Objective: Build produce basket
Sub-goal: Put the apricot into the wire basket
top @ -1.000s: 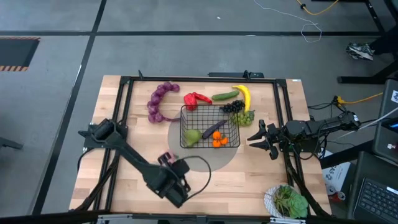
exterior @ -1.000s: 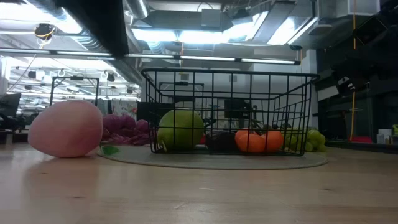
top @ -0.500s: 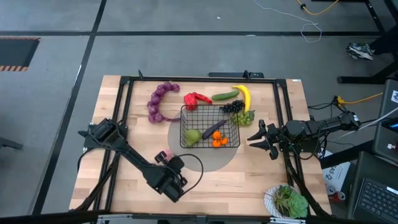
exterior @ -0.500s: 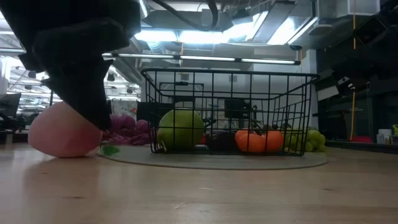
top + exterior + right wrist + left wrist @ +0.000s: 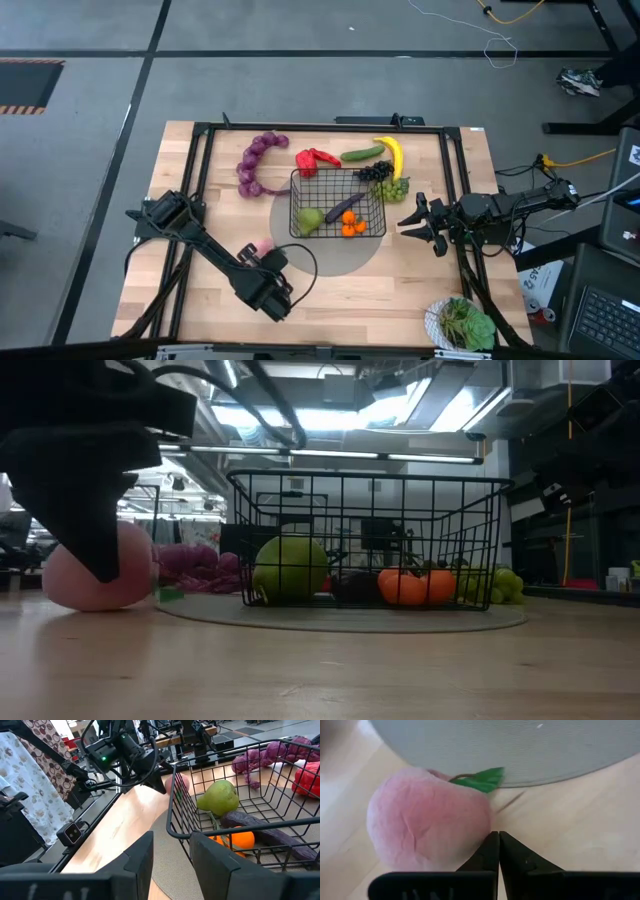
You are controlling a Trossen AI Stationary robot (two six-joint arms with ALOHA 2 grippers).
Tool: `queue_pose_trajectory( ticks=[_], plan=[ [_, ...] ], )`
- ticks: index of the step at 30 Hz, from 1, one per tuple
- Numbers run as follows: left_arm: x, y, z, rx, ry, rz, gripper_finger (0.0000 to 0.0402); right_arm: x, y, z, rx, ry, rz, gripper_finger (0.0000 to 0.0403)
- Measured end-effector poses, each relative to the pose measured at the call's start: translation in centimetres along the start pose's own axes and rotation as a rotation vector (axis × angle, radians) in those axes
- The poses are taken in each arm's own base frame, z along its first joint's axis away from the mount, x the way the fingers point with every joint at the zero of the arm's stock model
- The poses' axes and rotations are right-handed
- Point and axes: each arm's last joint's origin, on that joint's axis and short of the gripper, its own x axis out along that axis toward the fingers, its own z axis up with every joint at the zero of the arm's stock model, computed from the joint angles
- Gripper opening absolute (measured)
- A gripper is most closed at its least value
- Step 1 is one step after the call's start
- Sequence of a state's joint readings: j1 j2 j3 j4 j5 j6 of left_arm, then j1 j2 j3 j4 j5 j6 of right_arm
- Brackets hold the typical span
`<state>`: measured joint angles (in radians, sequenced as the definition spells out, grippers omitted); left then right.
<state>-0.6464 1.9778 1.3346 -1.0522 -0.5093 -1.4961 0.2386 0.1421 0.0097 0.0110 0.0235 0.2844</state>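
A pink peach [image 5: 427, 817] with a green leaf lies on the wood just off the grey round mat [image 5: 335, 255], near the table's left front. My left gripper [image 5: 496, 836] is shut, pointing steeply down, its tips right beside the peach [image 5: 85, 575]; nothing is between the fingers. The black wire basket [image 5: 337, 203] stands on the mat and holds a pear [image 5: 310, 219], an eggplant [image 5: 343, 208] and oranges [image 5: 351, 227]. My right gripper [image 5: 415, 224] waits open at the table's right, beside the basket. My left gripper has its shut fingertips [image 5: 489, 851] at the peach's lower side [image 5: 472, 842], coming from above at a slant. The peach rests on the table. Whether the fingertips touch it, I cannot tell.
Behind the basket lie a purple grape string [image 5: 255, 160], a red pepper [image 5: 315, 158], a cucumber [image 5: 362, 153], a banana [image 5: 393, 155], dark grapes [image 5: 375, 171] and green grapes [image 5: 392, 187]. A white bowl of greens [image 5: 460, 325] stands at the near right corner.
My left gripper has come down and moved toward the table's left, ending beside the peach, with its wrist rolled a little. The peach stays on the table.
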Motion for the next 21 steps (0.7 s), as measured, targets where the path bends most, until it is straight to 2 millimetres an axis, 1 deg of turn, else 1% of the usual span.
queue_pose_trajectory(
  ticks=[5, 12, 15, 18, 21],
  plan=[
    [0.0, 0.6, -0.2, -0.012, 0.049, 0.057, 0.0003, 0.0, 0.0, 0.0, 0.000, 0.000, 0.000, 0.0130],
    [-0.1, 0.9, -0.6, -0.046, 0.177, 0.089, 0.0002, 0.0, 0.0, 0.0, -0.001, 0.000, 0.000, 0.0130],
    [-0.3, 0.9, -0.7, -0.047, 0.183, 0.086, 0.0005, 0.0, 0.0, 0.0, -0.001, 0.000, 0.000, 0.0130],
    [-0.8, 0.6, -0.7, -0.047, 0.182, 0.064, 0.0002, 0.0, 0.0, 0.0, -0.001, 0.000, 0.000, 0.0130],
    [-1.9, -0.1, -0.5, -0.048, 0.153, 0.022, 0.0003, 0.0, 0.0, 0.0, -0.003, 0.000, 0.000, 0.0130]
  ],
)
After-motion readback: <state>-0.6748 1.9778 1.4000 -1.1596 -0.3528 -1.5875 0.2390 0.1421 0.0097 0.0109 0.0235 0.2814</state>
